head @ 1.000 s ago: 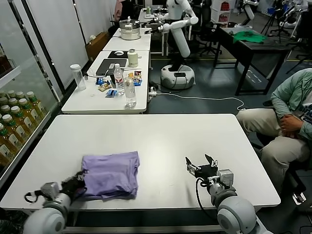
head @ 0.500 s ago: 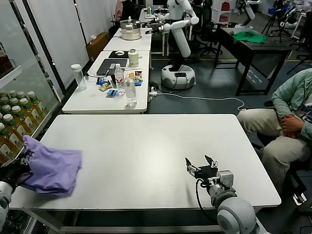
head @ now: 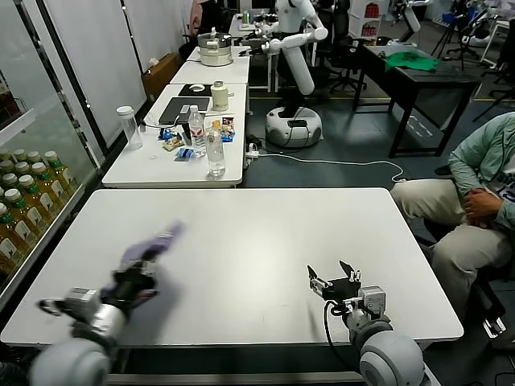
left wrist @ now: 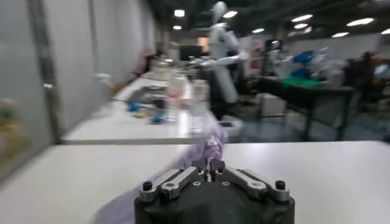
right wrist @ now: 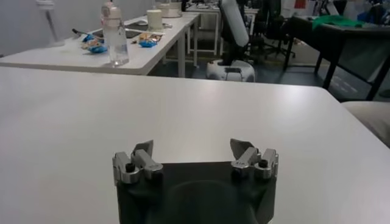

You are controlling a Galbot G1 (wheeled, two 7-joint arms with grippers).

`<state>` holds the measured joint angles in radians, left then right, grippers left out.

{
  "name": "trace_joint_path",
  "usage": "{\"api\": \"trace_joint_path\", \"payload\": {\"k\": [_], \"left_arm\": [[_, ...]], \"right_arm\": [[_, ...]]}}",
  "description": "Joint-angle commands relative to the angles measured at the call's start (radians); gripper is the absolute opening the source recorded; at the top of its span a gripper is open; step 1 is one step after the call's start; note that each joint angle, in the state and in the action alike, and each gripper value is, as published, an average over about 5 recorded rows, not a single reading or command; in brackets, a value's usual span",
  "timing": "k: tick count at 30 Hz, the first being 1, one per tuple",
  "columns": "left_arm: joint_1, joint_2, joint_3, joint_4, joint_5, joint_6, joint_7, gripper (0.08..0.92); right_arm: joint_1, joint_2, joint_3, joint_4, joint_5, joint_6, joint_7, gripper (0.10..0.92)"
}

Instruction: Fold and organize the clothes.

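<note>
Head view: left gripper point(head: 138, 277) is pinched on the lavender T-shirt point(head: 149, 251), blurred above the white worktop point(head: 265, 233)'s near left. Right gripper point(head: 336, 281) rests near that worktop's front edge, fingers point(right wrist: 142, 150) spread, holding nothing. A seated person point(head: 475, 213) is beyond the worktop's right edge.

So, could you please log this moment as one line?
left gripper: shut on shirt, mid-swing | right gripper: open, empty, idle over table
</note>
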<state>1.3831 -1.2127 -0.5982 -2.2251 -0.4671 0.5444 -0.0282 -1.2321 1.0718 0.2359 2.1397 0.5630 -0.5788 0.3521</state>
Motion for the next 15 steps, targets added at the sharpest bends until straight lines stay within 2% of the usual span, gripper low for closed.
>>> {"api": "trace_joint_path", "payload": {"k": [1,5,9,12,15], "left_arm": [[-0.094,-0.166,0.302,0.019,0.108,-0.118,-0.035,0.264],[-0.11,-0.06,0.12,-0.038,0.109,-0.159,-0.028,0.376],[-0.083,0.06,-0.088,0.002,0.114,-0.204,-0.024,0.497],[-0.057,0.1,-0.182,0.057,0.118,-0.226,-0.026,0.584],[-0.036,0.105,-0.218,0.103,0.13,-0.248,-0.028,0.67]], "right_arm": [[0.003,-0.006,-0.002,-0.003,-0.001,0.0,-0.001,0.823],[0.007,-0.007,0.002,-0.008,0.0,0.0,-0.005,0.823],[0.023,0.005,-0.012,-0.021,-0.001,0.0,-0.01,0.823],[0.046,0.023,-0.042,-0.032,-0.003,0.0,-0.013,0.823],[0.079,0.057,-0.098,-0.045,-0.004,0.0,-0.021,0.823]]}}
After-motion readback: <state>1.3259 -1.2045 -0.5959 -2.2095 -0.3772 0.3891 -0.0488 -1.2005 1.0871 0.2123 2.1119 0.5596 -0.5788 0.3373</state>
